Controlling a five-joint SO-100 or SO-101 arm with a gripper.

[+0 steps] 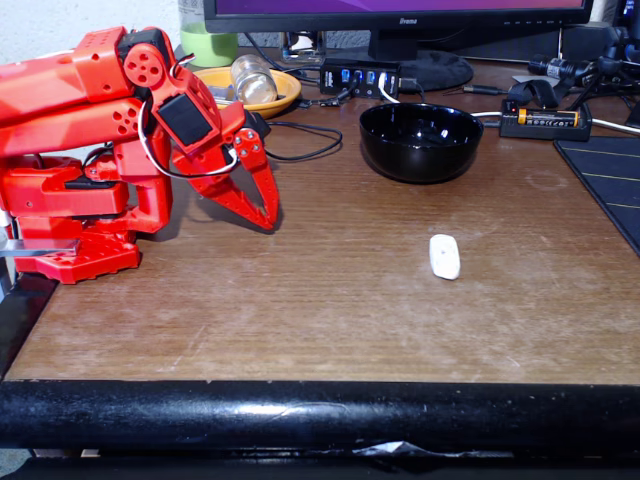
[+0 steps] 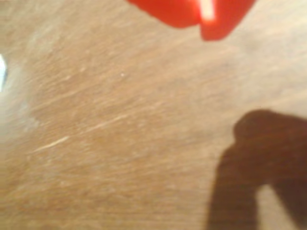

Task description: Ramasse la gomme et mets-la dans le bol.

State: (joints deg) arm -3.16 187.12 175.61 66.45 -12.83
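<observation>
The gomme (image 1: 444, 256), a small white oblong eraser, lies flat on the brown table right of centre in the fixed view. Behind it, slightly to its left, stands the bol (image 1: 421, 141), a glossy black bowl with nothing in it. My red arm is folded at the left, and its gripper (image 1: 270, 222) points down at the table, well left of the eraser. Its fingertips meet and hold nothing. The wrist view shows the red fingertips (image 2: 192, 12) at the top edge over bare wood, with the gripper's shadow at lower right.
A shallow orange dish (image 1: 262, 92) holding a clear bulb-like object sits behind the gripper. A cable (image 1: 310, 150) loops beside it. A monitor base (image 1: 420, 62), a USB hub (image 1: 358, 78) and a battery holder (image 1: 545, 120) line the back. A black mat (image 1: 610, 180) covers the right edge.
</observation>
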